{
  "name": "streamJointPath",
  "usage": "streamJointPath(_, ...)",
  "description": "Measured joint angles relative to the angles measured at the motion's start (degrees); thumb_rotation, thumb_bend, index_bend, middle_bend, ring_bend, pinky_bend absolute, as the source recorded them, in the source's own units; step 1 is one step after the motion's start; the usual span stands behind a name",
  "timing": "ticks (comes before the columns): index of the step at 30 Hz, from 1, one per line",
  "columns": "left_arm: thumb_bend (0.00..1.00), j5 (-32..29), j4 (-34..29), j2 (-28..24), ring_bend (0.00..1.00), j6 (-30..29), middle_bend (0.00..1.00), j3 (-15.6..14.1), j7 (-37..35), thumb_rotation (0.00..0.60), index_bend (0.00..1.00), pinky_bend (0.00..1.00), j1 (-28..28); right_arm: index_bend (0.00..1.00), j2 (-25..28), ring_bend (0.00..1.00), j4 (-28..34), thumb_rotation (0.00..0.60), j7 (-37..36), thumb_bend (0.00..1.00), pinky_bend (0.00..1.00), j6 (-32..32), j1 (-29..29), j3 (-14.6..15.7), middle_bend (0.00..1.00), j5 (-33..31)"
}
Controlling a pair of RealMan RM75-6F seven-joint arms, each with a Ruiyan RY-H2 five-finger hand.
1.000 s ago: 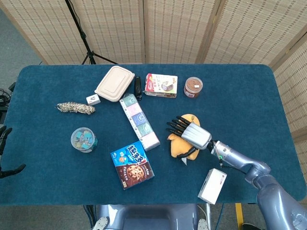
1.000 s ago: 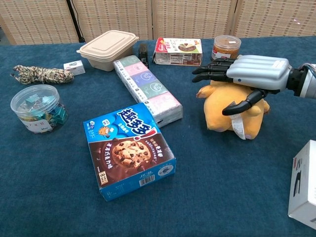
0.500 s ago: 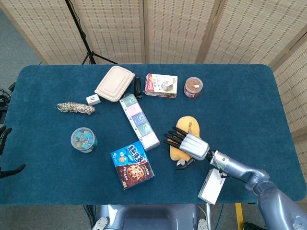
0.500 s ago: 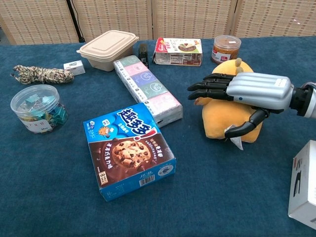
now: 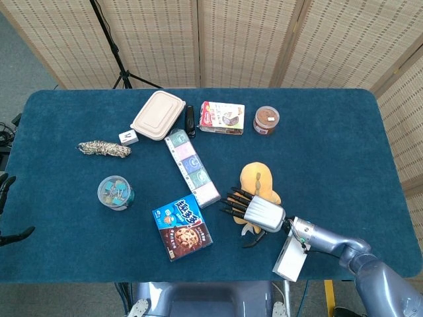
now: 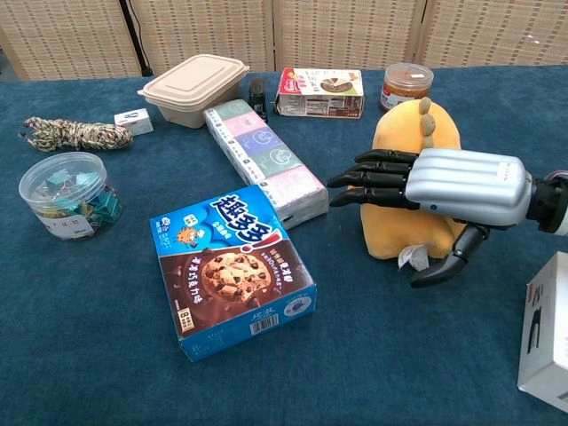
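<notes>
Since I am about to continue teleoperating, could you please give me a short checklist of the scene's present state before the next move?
1. Right hand empty, fingers spread: ok.
2. Right hand apart from the yellow plush toy: cannot tell; in the chest view it sits in front of the toy and contact is unclear.
3. Plush toy upright on the table: ok.
4. White box beside the right wrist, free of the arm: cannot tell; they overlap in the head view.
5. Cookie box apart from the fingertips: ok.
6. Left hand visible: not ok; only dark fingers show at the head view's left edge.
</notes>
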State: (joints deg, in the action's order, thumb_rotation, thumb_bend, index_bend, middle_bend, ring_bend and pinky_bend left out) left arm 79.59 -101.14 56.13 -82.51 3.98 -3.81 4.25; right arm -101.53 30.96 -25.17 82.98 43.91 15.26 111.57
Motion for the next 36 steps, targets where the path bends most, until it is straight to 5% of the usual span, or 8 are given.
streamJointPath(36, 0.0, 0.5, 0.1, -0.4, 0.0, -0.7, 0.0, -0.1, -1.0, 0.6, 0.0, 0.0, -0.4, 0.0, 0.1, 0.0, 4.2, 0.08, 9.2, 0.0, 0.0, 2.2, -1.3, 0.7, 0.0, 2.4)
